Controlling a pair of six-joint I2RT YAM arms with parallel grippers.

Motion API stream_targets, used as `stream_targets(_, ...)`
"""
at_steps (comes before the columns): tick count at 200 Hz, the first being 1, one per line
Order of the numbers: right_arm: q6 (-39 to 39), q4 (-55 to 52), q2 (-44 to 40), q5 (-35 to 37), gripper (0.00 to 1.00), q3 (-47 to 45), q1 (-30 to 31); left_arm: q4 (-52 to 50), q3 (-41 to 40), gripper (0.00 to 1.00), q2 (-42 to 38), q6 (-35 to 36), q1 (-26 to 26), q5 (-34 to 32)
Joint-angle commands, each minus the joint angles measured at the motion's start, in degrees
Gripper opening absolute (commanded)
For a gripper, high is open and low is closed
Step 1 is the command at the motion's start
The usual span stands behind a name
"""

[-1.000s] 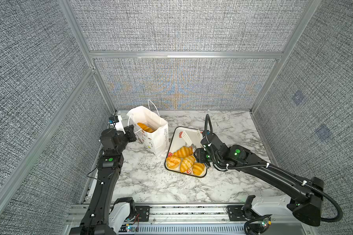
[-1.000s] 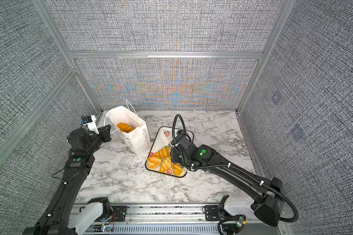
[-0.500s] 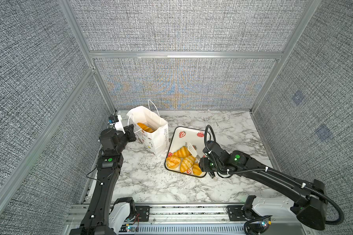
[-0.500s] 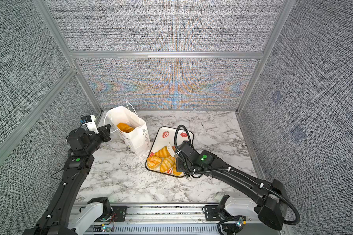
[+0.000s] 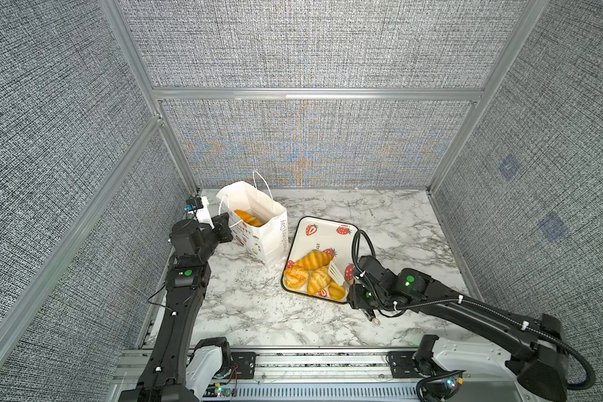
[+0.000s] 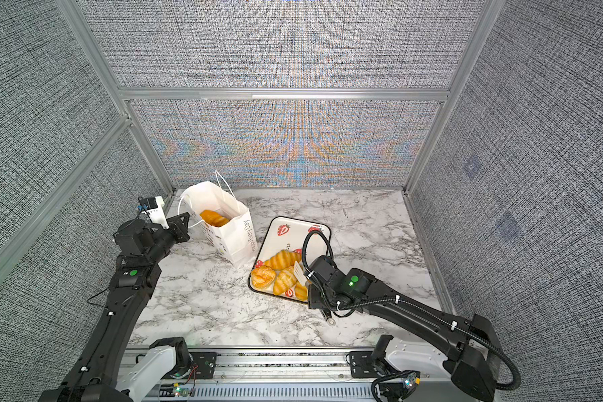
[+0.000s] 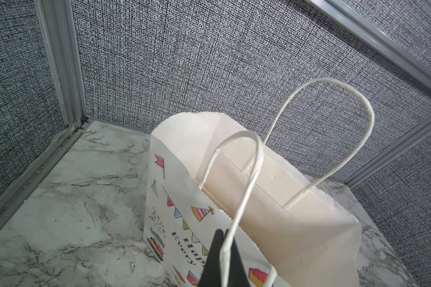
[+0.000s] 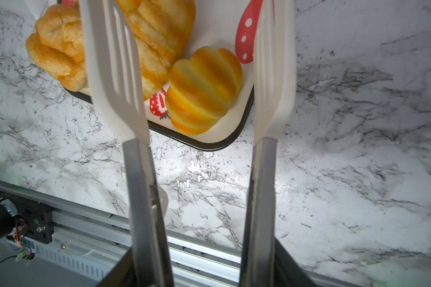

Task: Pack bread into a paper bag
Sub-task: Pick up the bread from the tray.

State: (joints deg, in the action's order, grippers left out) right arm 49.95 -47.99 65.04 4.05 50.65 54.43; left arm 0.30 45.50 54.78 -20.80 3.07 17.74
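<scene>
Right end effector (image 8: 202,267) grips half-open tongs (image 8: 139,198), ridged roll (image 8: 204,89) lying between their blades.

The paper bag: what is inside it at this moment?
In both top views, golden bread lies inside the paper bag. Its walls cover the bottom, so the number of pieces cannot be told.

tray (image 5: 326,237): strawberry print, black rim, on marble tabletop (image 5: 397,215) | tongs (image 8: 115,82): white, slotted, apart | walls (image 5: 310,45): grey woven
</scene>
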Motion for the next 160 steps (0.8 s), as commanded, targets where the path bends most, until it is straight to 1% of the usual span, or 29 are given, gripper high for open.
stream_targets(1,2.20,-0.97,-0.09,-0.44,0.59,-0.20,0.92,0.67,0.36,0.00,0.05,0.71,0.01,0.29)
stream_targets(45,3.24,-1.38,0.88,0.20,0.59,-0.03,3.61,0.75,0.36,0.00,-0.21,0.76,0.01,0.27)
stream_targets(116,4.28,-2.29,0.27,0.89,0.59,-1.34,4.89,1.13,-0.07,0.00,-0.30,0.83,0.01,0.57)
stream_targets(160,3.87,-2.02,1.41,0.78,0.59,-1.54,5.24,1.12,-0.10,0.00,-0.43,0.92,0.01,0.46)
